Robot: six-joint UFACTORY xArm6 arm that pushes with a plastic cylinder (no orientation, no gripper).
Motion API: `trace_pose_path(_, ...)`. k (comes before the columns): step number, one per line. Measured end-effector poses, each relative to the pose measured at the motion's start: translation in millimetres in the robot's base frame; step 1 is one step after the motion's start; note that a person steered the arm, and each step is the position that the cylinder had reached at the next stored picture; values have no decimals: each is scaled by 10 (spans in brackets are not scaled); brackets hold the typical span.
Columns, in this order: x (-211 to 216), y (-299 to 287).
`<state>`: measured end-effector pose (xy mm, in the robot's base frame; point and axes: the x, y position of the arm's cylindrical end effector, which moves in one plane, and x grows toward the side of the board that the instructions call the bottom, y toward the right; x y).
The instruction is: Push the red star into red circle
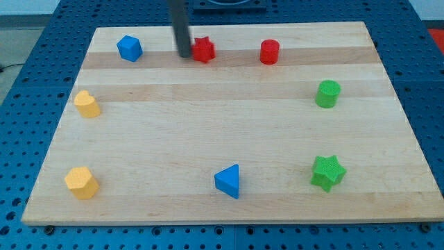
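The table [229, 132], a pale wooden board, is lying on a blue perforated base [28, 83] and filling most of the view. The dark rod [180, 24] is coming down from the view's top, and my tip [184, 54] is resting on the table at the left edge of the red star [204, 50], touching it or just short of touching; the exact contact cannot be told. There is no gripper on this arm, so nothing is spread, pressed together or pinching.

The red star is sitting near the table's top edge, with the red circle [269, 52] well apart to its right on the same line. The blue block [130, 48] is standing to the left of my tip. The green star [327, 172] is sitting at the lower right, the green cylinder [327, 94] above it. The blue triangle [228, 181] is lying near the bottom centre. Two yellow blocks are standing on the left side, one upper [87, 104] and one lower [82, 182].
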<state>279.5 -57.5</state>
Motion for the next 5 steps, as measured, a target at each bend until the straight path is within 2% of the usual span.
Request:
trace_pose_path(1, 42, 645)
trace_pose_path(2, 62, 485)
trace_pose_path(3, 1141, 894)
trace_pose_path(4, 1569, 640)
trace_pose_path(5, 1335, 956)
